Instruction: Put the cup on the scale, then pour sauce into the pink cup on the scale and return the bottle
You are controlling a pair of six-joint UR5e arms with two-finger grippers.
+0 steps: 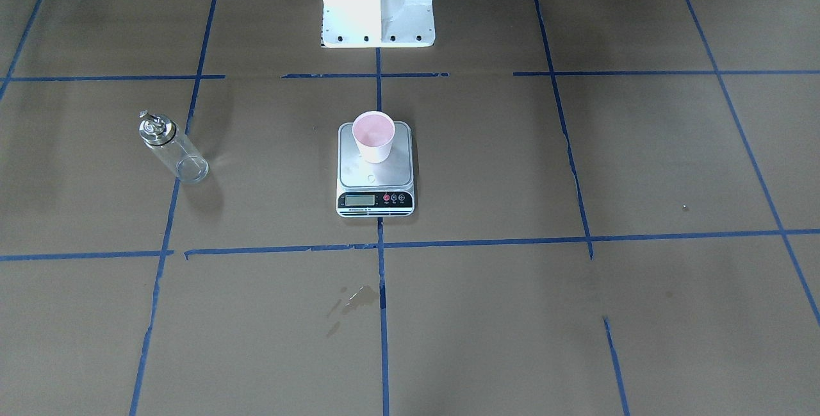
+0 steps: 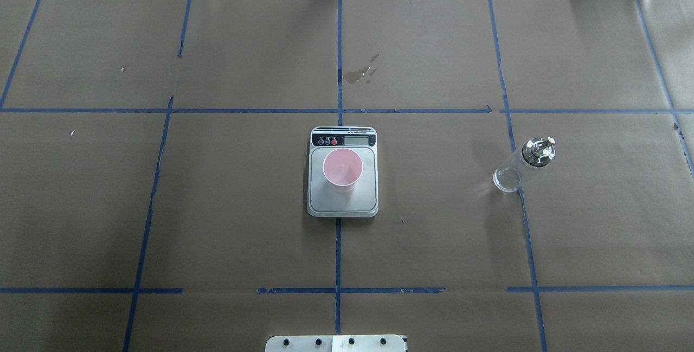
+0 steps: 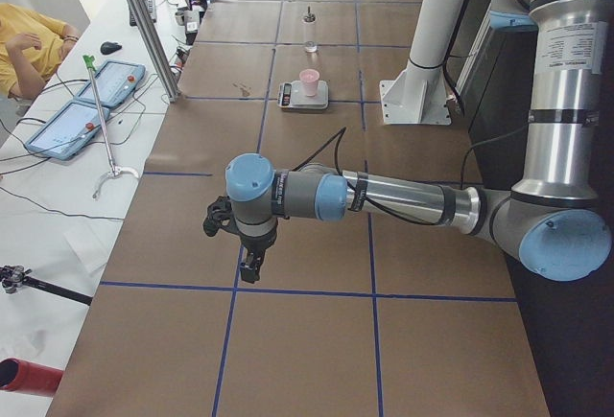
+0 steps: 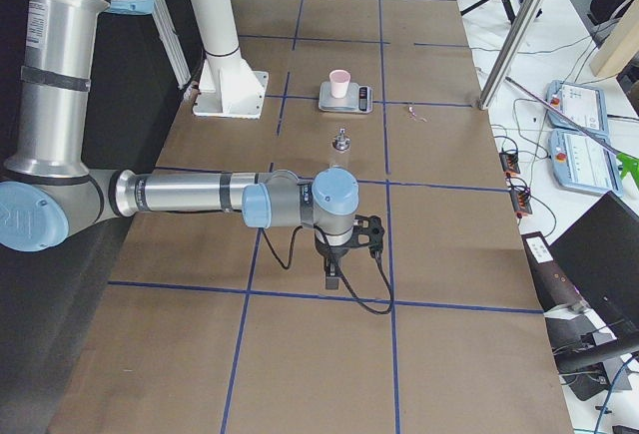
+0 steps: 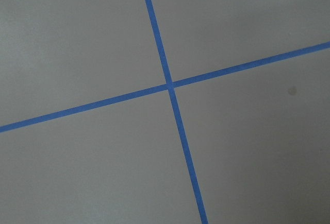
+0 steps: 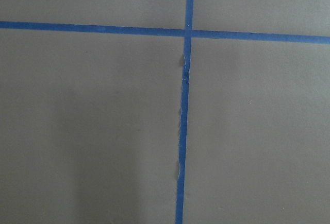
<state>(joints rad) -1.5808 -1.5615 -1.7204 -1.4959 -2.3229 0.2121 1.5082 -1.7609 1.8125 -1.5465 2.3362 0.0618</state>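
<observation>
Starting at the robot's left end of the table (image 2: 227, 205), the left hand (image 3: 249, 271) hangs pointing down over brown paper, above a crossing of blue tape lines (image 5: 169, 85). It shows only in the side view, so I cannot tell whether it is wide or narrow. It is well apart from the task's things.

At the centre, the scale (image 2: 366, 200) lies flat across a tape line, with its display strip on the side away from the robot. The cup (image 2: 342, 170) stands upright on the steel platform, near its middle. Its pink inside is in view, but any liquid in it is too clear to make out.

A small pale stain (image 2: 360, 72) marks the paper beyond the scale.

Right of the scale and well apart from it, the bottle (image 2: 523, 165) stands upright on the table on a tape line, metal cap on.

At the right end, the right hand (image 4: 331, 279) hangs pointing down near a tape crossing, well apart from the bottle. Again only a side view shows it, so I cannot tell its opening.
</observation>
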